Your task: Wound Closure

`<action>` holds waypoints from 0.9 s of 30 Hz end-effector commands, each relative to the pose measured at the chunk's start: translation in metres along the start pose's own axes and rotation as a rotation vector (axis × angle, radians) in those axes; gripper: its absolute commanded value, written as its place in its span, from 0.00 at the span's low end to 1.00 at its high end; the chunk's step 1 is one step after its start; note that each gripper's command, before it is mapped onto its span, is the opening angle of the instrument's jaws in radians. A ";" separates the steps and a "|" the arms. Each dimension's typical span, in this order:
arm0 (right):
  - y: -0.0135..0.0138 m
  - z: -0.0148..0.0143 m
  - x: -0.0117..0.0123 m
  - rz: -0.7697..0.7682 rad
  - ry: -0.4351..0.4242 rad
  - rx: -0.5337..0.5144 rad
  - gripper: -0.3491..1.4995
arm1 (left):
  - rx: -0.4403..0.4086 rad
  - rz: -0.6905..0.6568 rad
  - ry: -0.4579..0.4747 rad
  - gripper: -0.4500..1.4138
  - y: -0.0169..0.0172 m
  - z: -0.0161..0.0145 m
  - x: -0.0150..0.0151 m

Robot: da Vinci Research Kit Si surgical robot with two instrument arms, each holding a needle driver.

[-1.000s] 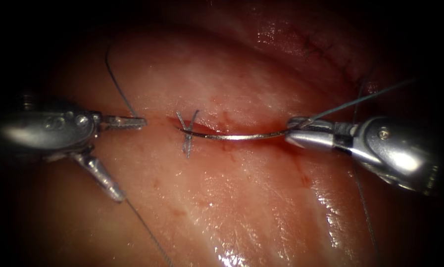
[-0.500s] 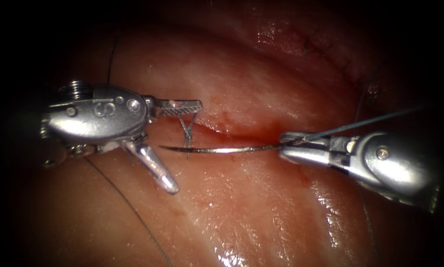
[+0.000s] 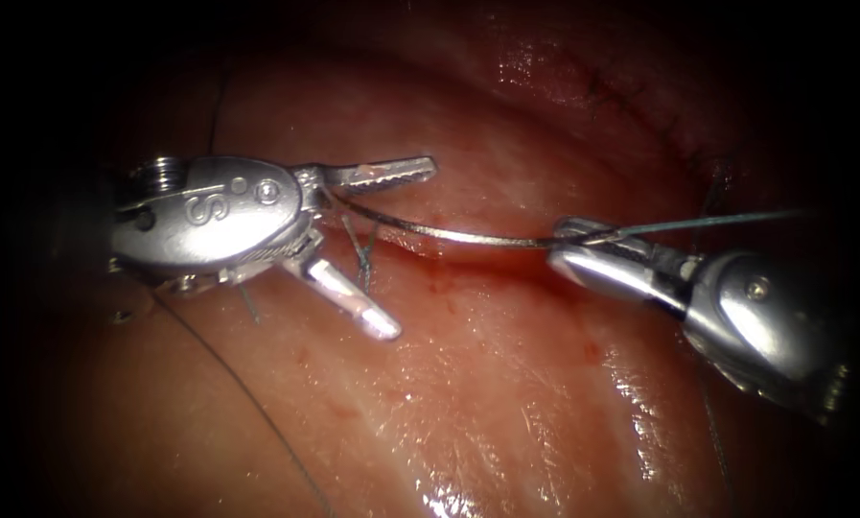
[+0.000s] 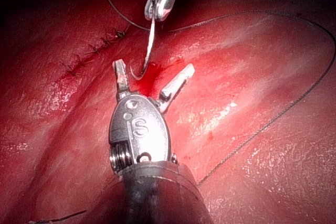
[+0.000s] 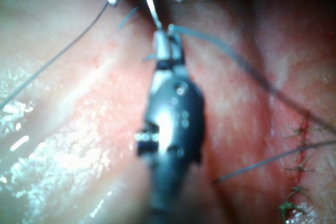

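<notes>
Since 0.5 s ago, needle (image 3: 449,235) lifted clear of tissue (image 3: 506,384), tip now between left tool's (image 3: 396,249) wide-open jaws, which grip nothing. Endoscope: right tool (image 3: 583,245) clamps needle's tail end over cut (image 3: 468,259), thread (image 3: 717,223) trailing right. Left wrist: same, red fluid (image 4: 149,77) beneath.

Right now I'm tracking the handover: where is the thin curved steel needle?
In the endoscope view the thin curved steel needle lies above the cut, clear of the tissue, its rear held by the right tool, its tip between the left tool's open jaws.
</notes>
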 end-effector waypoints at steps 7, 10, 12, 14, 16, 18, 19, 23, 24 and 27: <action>-0.0007 0.0010 -0.0011 -0.004 -0.011 0.006 0.00 | -0.038 0.010 0.024 0.20 0.0008 0.0000 -0.0003; -0.0007 0.0011 -0.0014 -0.006 -0.015 0.010 0.00 | -0.034 0.008 0.045 0.10 0.0006 -0.0004 -0.0001; -0.0009 0.0011 -0.0016 -0.008 -0.020 0.013 0.00 | -0.030 0.006 0.063 0.05 0.0004 -0.0007 0.0001; -0.0010 0.0011 -0.0017 -0.011 -0.027 0.016 0.00 | -0.018 0.004 0.062 0.05 0.0002 -0.0011 0.0003; -0.0010 0.0011 -0.0020 -0.013 -0.032 0.018 0.00 | -0.020 0.004 0.062 0.07 0.0003 -0.0013 0.0003; -0.0009 0.0011 -0.0021 -0.014 -0.032 0.017 0.00 | -0.019 0.004 0.062 0.04 0.0004 -0.0013 0.0003; -0.0009 0.0012 -0.0021 -0.014 -0.032 0.016 0.00 | -0.019 0.005 0.061 0.02 0.0005 -0.0012 0.0003; -0.0011 0.0017 -0.0021 -0.014 -0.040 0.018 0.00 | -0.017 0.008 0.061 0.00 0.0007 -0.0009 0.0001; -0.0011 0.0017 -0.0021 -0.014 -0.040 0.018 0.00 | -0.017 0.008 0.061 0.00 0.0007 -0.0009 0.0001; -0.0014 0.0030 -0.0022 0.014 -0.038 0.006 0.59 | 0.026 0.010 0.050 0.00 0.0010 -0.0008 -0.0002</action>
